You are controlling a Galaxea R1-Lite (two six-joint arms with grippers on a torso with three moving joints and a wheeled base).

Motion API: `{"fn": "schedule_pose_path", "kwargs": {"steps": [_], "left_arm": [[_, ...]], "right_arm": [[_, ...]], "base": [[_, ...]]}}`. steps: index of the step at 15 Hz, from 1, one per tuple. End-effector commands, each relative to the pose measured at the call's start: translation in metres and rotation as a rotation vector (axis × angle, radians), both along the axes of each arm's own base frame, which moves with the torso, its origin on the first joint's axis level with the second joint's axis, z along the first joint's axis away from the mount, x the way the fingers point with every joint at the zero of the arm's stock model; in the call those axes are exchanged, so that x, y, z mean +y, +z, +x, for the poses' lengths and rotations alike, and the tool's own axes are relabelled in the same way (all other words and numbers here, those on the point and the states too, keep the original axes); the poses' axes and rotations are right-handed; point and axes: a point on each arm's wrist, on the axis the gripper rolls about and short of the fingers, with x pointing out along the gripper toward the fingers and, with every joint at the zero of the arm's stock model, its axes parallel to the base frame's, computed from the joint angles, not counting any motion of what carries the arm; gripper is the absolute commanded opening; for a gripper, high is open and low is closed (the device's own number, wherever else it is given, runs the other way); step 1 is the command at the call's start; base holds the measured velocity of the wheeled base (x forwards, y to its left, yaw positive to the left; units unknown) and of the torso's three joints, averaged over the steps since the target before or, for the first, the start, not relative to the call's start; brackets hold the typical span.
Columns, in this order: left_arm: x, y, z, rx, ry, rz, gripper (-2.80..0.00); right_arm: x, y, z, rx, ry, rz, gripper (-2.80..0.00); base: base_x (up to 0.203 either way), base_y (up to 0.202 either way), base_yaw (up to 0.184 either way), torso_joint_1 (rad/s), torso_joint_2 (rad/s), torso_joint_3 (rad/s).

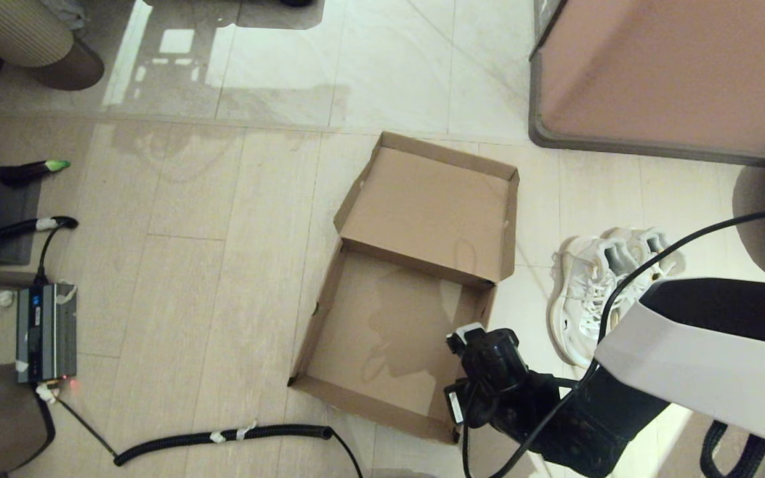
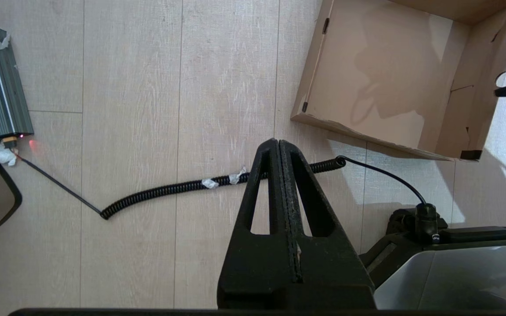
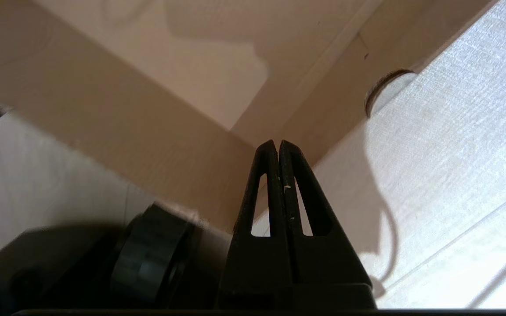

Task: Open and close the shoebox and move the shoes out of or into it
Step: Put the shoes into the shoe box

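The brown cardboard shoebox (image 1: 382, 332) lies open and empty on the floor, its lid (image 1: 429, 206) flipped back flat behind it. The white mesh shoes (image 1: 595, 285) lie side by side on the floor just right of the box. My right arm (image 1: 509, 392) hangs over the box's near right corner. The right gripper (image 3: 278, 142) is shut on nothing, its tips just above that corner of the box wall (image 3: 147, 131). My left gripper (image 2: 278, 141) is shut and empty, above bare floor near the box's (image 2: 393, 79) near left corner. It is out of the head view.
A large pinkish-brown cabinet (image 1: 675, 66) stands at the back right. A black coiled cable (image 1: 223, 436) runs along the floor in front of the box to a grey power unit (image 1: 46, 332) at the left. Dark furniture sits at the far left.
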Motion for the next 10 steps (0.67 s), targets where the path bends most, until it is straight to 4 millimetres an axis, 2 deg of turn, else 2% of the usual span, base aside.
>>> {"fn": "schedule_pose_path", "kwargs": {"steps": [1,10], "left_arm": [[0.0,0.0,0.0,-0.001,0.001,0.001,-2.8],[0.0,0.0,0.0,-0.001,-0.001,0.003,-2.8]], "right_arm": [[0.003,-0.024,0.005,0.002,-0.007,-0.012,-2.8],[0.007,-0.056,0.021,0.007,-0.048,-0.062,-2.8]], "base": [[0.0,0.0,0.0,0.0,0.0,0.0],[0.0,0.0,0.0,0.0,0.0,0.0]]}}
